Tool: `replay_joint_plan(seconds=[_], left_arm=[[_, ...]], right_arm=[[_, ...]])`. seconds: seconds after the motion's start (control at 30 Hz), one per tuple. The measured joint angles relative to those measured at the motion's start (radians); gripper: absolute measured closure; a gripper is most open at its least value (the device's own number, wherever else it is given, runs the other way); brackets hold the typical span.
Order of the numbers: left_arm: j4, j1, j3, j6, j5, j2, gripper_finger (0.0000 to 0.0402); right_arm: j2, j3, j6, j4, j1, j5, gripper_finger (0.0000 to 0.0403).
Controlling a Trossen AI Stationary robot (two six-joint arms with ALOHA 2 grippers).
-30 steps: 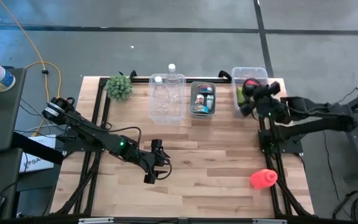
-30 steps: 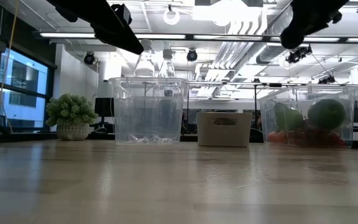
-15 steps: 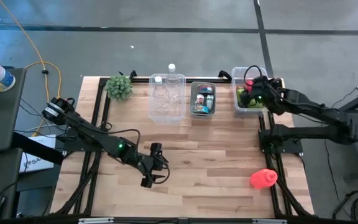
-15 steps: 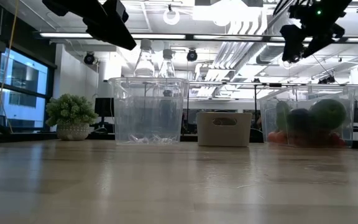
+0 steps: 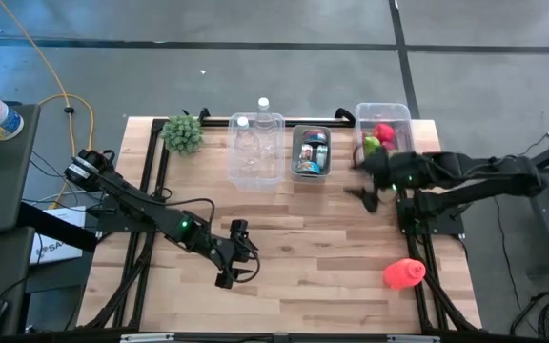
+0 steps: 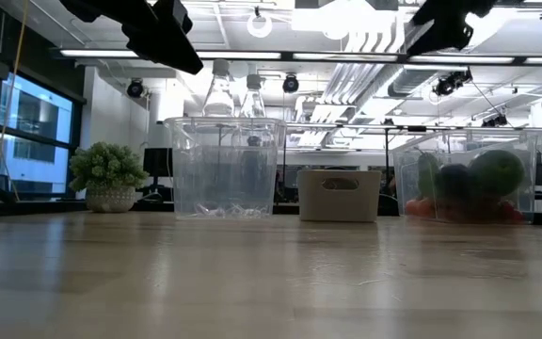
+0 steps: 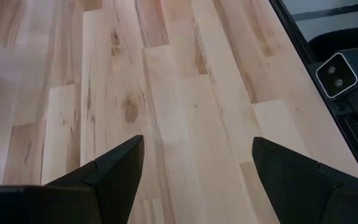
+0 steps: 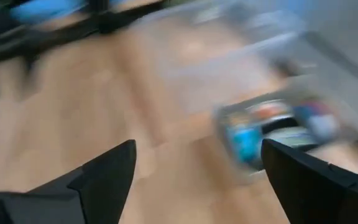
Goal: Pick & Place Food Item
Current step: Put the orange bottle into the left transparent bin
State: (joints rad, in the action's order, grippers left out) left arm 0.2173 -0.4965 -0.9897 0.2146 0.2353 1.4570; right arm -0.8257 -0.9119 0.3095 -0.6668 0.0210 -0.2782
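Looking down on my table, the right gripper [image 5: 364, 187] hangs over bare wood just in front of the clear plastic produce bin [image 5: 400, 113] at the far right corner, fingers spread with nothing between them in its wrist view. Inside that bin sit the food items: a red round piece [image 5: 383, 131] and a green one [image 5: 372, 144], which in the level view reads as a large green ball [image 6: 496, 171] beside a darker piece above something orange-red. I judge these to be light, hard-skinned mock produce, smooth and prone to roll, so I would take the round one across its widest middle from above, squeezing gently. The bin walls leave little room for the fingers. My left gripper [image 5: 231, 267] waits over the near-centre boards, fingers apart and empty. A small grey tray of packets [image 5: 312, 151] and a clear tub holding two plastic bottles [image 5: 255, 150] stand along the far edge.
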Motion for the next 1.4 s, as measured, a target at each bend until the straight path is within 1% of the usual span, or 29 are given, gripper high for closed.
replay_joint_plan(seconds=[0.07,0.13,0.23,0.3,0.43,0.5,0.63,0.77,0.83,0.9,1.0,1.1,1.17,1.23,1.33,1.4], left_arm=[[0.000,0.000,0.000,0.000,-0.001,0.000,0.0113],[0.000,0.000,0.000,0.000,-0.001,0.000,0.0113],[0.000,0.000,0.000,0.000,-0.001,0.000,0.0113],[0.000,0.000,0.000,-0.002,0.000,0.000,0.0113],[-0.002,0.000,0.000,0.000,0.000,0.000,0.0113],[-0.001,0.000,0.000,0.010,0.000,0.000,0.0113],[-0.001,-0.007,0.000,0.019,0.001,0.000,0.0113],[-0.001,-0.010,0.000,0.019,0.000,0.000,0.0113],[-0.001,-0.010,0.000,0.020,0.000,0.000,0.0113],[-0.001,-0.010,0.000,0.022,0.001,0.000,0.0113],[-0.001,-0.010,0.000,0.022,0.001,0.000,0.0113],[-0.001,-0.010,0.000,0.022,0.001,0.000,0.0113],[-0.001,-0.010,0.000,0.022,0.001,0.000,0.0113],[-0.001,-0.010,0.000,0.022,0.001,0.000,0.0113],[-0.001,-0.010,0.000,0.022,0.001,0.000,0.0113],[-0.001,-0.010,0.000,0.022,0.001,0.000,0.0113]], right_arm=[[0.000,0.000,-0.010,-0.012,0.073,0.076,0.0069],[-0.013,0.000,-0.016,-0.001,0.143,0.107,0.0067],[-0.048,0.000,0.009,0.047,0.254,0.082,0.0066],[-0.062,0.001,0.060,0.072,0.317,0.034,0.0066],[-0.136,-0.001,0.172,0.151,0.392,-0.002,0.0064],[-0.184,0.001,0.185,0.188,0.398,-0.001,0.0064],[-0.253,0.000,0.187,0.305,0.397,0.050,0.0061],[-0.346,0.000,0.206,0.372,0.398,0.017,0.0043],[-0.384,0.001,0.205,0.413,0.391,0.030,0.0033],[-0.411,0.000,0.186,0.440,0.378,0.064,0.0026],[-0.431,0.000,0.177,0.455,0.354,0.152,0.0020],[-0.431,0.000,0.101,0.456,0.332,0.207,0.0018],[-0.429,0.000,0.013,0.449,0.334,0.184,0.0018],[-0.415,0.000,-0.030,0.433,0.349,0.140,0.0019],[-0.388,-0.001,-0.018,0.418,0.367,0.096,0.0019],[-0.378,-0.004,0.028,0.345,0.388,0.093,0.0019]])
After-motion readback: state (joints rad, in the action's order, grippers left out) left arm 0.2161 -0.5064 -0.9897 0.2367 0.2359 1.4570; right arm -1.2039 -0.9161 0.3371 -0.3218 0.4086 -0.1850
